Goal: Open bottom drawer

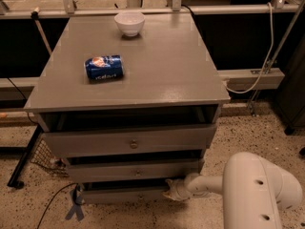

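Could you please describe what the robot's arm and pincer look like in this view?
The arm is a bulky, rounded off-white shell with a few small dark holes, narrowing to a slim cream tube with a ringed wrist. The small pale pincer sits by the right end of the lowest, narrowest grey wooden drawer.

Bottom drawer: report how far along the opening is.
Done: the approach; the gripper is at the right end of the bottom drawer front. In hand: contact there, apparently. Left: the pull; the drawer does not jut past the middle drawer above it.
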Available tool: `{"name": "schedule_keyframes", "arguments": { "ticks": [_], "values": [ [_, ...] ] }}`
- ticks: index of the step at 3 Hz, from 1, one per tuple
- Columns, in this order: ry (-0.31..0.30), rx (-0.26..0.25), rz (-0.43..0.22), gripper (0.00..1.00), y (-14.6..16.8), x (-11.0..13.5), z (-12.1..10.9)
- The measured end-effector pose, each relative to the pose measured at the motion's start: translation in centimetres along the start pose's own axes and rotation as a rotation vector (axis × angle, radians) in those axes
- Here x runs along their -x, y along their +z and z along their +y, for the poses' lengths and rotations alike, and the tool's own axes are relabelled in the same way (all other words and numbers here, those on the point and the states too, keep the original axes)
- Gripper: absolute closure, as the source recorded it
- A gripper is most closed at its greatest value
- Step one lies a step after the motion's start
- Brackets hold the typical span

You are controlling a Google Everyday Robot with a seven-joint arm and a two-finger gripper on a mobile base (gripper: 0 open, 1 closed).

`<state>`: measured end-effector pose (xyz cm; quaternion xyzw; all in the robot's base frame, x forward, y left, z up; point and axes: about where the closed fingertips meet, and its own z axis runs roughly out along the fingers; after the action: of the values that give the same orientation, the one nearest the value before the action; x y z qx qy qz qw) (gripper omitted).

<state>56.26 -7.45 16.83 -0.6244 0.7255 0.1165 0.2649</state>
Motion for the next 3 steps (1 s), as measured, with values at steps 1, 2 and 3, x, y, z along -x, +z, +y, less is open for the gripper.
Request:
{"name": "schedule_keyframes", "arguments": {
  "ticks": [1, 2, 3],
  "values": [
    [0.0, 0.0, 0.0, 1.0, 0.0, 0.0, 0.01],
    [0.0, 0.0, 0.0, 1.0, 0.0, 0.0, 0.01],
    [0.0, 0.0, 0.0, 1.0, 0.0, 0.0, 0.02]
  ]
}}
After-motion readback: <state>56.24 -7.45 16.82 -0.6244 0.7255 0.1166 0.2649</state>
